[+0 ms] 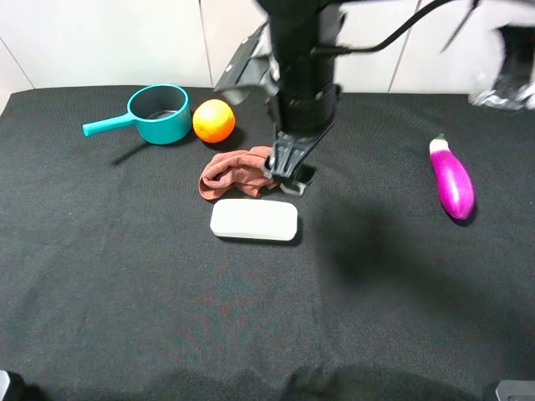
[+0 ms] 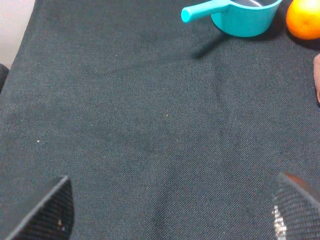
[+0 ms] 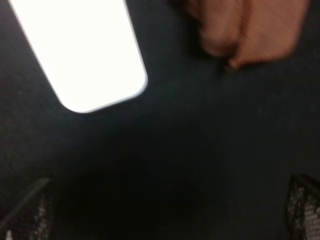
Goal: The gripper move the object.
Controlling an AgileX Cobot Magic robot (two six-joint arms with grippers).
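A black cloth covers the desk (image 1: 125, 276), and on it lie five things. Toward the far side sits a teal pot (image 1: 159, 114) with its handle pointing away from the orange (image 1: 214, 120) that stands just beside it, the two close but whether touching I cannot tell. Nearer the middle is a crumpled brown cloth (image 1: 234, 172), and just in front of it a white box (image 1: 254, 220) lies flat, its long side running across the desk. Well apart from these, on the right side, an eggplant (image 1: 452, 179) lies with its green stem toward the back. The right gripper (image 1: 286, 173) hangs down from the dark arm at the centre, its tip at the right edge of the brown cloth and just behind the box's right end; whether it touches the cloth cannot be told. In the right wrist view its jaws stand wide apart with nothing between them, the box (image 3: 82, 52) and the cloth (image 3: 250, 30) both lying beyond them on bare desk. The left gripper (image 2: 170, 210) is over bare black cloth, jaws wide and holding nothing, with the pot (image 2: 240, 17) and orange (image 2: 304, 19) far ahead of it.
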